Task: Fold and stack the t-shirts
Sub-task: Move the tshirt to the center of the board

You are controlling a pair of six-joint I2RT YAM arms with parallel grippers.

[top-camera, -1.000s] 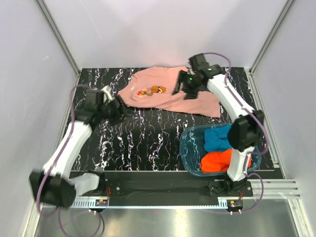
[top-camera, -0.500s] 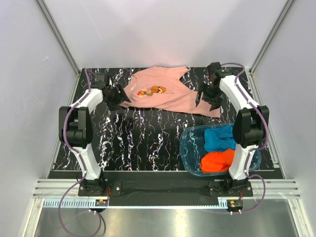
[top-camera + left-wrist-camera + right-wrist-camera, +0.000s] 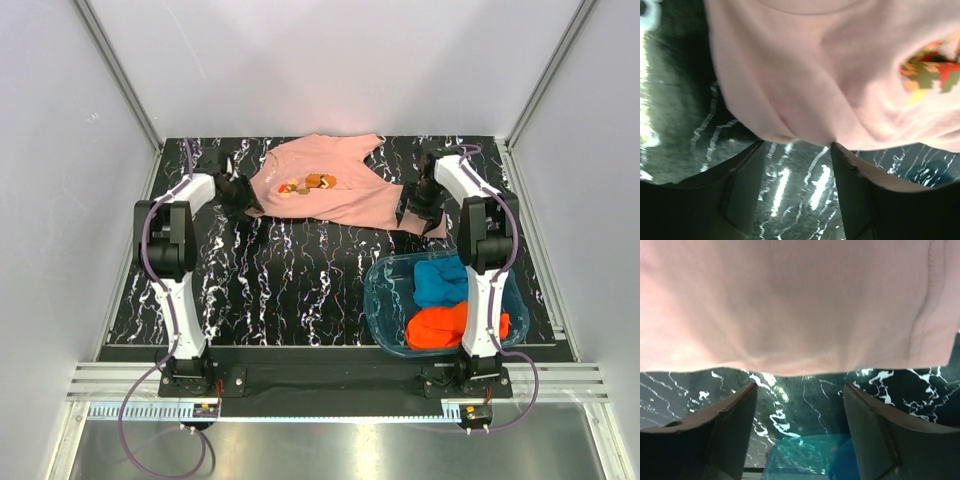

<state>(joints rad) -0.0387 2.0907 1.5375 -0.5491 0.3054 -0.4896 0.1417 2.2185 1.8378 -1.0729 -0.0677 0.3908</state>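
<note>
I'm holding the left gripper point(image 3: 796, 150) and right gripper point(image 3: 800, 390) open, each facing a hem of the pink t-shirt point(image 3: 340, 195) lying along the worktop's point(image 3: 300, 285) far edge. Closing too shallow, I'd risk the cloth slipping free.

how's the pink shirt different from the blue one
The pink shirt lies partly folded on the table; the blue shirt sits bunched in the plastic tub. The pink shirt carries a small dark-and-orange print; the blue shirt shows none. Even partly folded, the pink shirt covers far more area than the crumpled blue shirt. Both are soft cloth, and neither is fully folded yet.
</note>
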